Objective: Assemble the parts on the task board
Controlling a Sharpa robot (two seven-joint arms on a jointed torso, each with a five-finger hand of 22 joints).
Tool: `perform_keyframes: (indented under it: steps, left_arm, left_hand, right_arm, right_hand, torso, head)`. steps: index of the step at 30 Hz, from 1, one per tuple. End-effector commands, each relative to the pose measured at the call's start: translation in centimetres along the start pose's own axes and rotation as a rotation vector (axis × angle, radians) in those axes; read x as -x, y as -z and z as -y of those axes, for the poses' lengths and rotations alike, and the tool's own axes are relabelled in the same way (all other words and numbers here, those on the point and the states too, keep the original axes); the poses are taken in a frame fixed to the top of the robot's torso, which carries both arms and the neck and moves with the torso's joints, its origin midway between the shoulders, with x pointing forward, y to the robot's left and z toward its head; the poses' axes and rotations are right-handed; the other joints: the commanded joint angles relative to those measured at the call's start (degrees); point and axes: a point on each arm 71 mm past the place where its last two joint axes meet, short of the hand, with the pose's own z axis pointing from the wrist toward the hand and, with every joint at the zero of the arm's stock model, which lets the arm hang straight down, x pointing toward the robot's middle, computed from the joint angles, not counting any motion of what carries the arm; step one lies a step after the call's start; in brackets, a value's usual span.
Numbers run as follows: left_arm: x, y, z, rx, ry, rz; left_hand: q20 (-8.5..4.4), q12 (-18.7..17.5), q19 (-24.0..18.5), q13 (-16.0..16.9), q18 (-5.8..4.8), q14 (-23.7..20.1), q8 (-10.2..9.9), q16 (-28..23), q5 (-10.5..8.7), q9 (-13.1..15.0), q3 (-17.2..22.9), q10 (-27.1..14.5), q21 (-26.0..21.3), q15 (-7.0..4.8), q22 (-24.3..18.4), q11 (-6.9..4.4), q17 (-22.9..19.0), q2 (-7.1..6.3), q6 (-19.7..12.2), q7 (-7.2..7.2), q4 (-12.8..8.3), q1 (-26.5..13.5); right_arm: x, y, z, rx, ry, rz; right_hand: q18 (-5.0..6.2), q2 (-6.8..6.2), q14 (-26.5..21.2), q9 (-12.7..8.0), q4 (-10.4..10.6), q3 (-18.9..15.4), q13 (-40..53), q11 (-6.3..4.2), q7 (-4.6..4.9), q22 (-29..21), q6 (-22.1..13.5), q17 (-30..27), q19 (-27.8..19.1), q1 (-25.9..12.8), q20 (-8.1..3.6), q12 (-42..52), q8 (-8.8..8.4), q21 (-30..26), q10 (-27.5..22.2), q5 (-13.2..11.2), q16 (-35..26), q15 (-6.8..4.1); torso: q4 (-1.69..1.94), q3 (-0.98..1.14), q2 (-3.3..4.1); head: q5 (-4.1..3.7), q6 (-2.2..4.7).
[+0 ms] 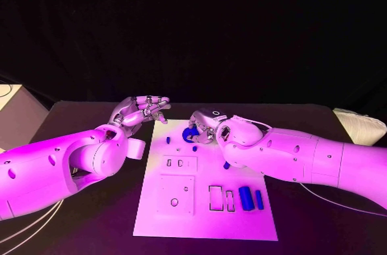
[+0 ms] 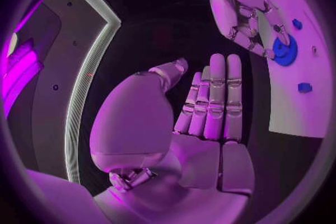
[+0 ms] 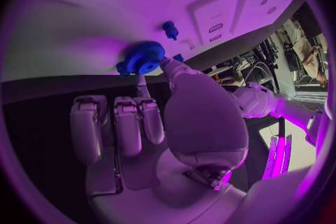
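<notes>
Blue gear at upper middle of frame in head view, sitting on far end of white task board, w/ right hand on it; fingers pinching gear edge, per right wrist view where thumb and one fingertip meet gear rim, other fingers folded down side by side. Cannot tell whether gear is already seated on its post or only resting over it. Left hand hovering upper left of board, off its edge, over black tabletop; fingers straight, side by side, holding nothing (left wrist view confirms flat palm). Small blue peg standing on board near gear; more blue parts lying lower right of board beside rectangular slots, plus small blue bits near gear. Risks, as judgement: thin pinch on toothed rim could slip → gear tilts, jams or drops flat beside post; sideways push while seating could shove board, since left hand not bracing it; right forearm low over board middle, could sweep loose parts lying under it.
</notes>
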Motion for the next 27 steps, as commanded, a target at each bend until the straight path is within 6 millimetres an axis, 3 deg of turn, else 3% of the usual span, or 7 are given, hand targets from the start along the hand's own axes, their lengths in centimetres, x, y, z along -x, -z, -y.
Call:
perform_keyframes:
  steps: [1, 7, 27]
  left_arm:
    - [-0.3, -0.1, 0.1, -0.006, 0.010, -0.018]
    - [-0.2, -0.1, 0.1, -0.005, 0.009, -0.017]
    - [-0.1, -0.1, 0.1, -0.004, 0.008, -0.015]
  left_hand:
    - [0.03, -0.08, -0.53, 0.08, 1.15, -0.39, -0.03, 0.30, 0.21, 0.06, 0.21, 0.12, 0.20, 0.08, 0.07, 0.31, 0.07, 0.60, 0.18, 0.11, 0.00, -0.16]
    - [0.04, -0.09, -0.72, 0.07, 1.15, -0.47, -0.05, 0.35, 0.21, 0.08, 0.35, 0.10, 0.45, 0.09, 0.24, 0.34, 0.14, 0.61, 0.15, 0.15, -0.17, -0.18]
    - [0.04, -0.09, -0.77, 0.07, 1.15, -0.50, -0.05, 0.36, 0.21, 0.09, 0.38, 0.09, 0.51, 0.10, 0.29, 0.35, 0.15, 0.60, 0.14, 0.15, -0.21, -0.21]
  right_arm:
    - [-0.4, 0.1, 0.0, -0.001, -0.006, -0.031]
    - [-0.4, 0.1, 0.3, -0.013, -0.006, -0.037]
    - [-0.6, 0.5, 1.2, -0.035, -0.016, -0.079]
  right_hand:
    - [-1.02, -0.12, 5.66, -0.16, -0.01, -0.54, 12.69, 0.33, 0.02, 11.38, -0.37, 13.36, 3.82, -0.88, 0.27, -0.37, -0.35, 0.02, 3.68, -0.31, 0.29, 0.39]
    - [-1.00, 0.67, 5.66, -0.26, 0.10, -2.04, 12.42, 0.45, 0.16, 11.34, -0.85, 13.37, 3.79, -3.20, 0.36, -0.66, -0.49, -0.07, 3.37, -0.99, 0.29, 0.49]
    - [-1.04, 0.95, 5.71, -0.24, -0.08, -2.17, 12.54, 0.46, 0.15, 11.48, -0.78, 13.57, 3.87, -3.36, 0.39, -0.57, -0.40, 0.04, 3.48, 0.05, 0.35, 0.50]
  torso:
    - [-0.05, -0.02, -0.04]
    - [-0.05, 0.00, -0.03]
    - [-0.05, -0.01, 0.02]
  head:
    - [0.05, -0.17]
    - [-0.10, -0.18]
    - [-0.28, -0.05]
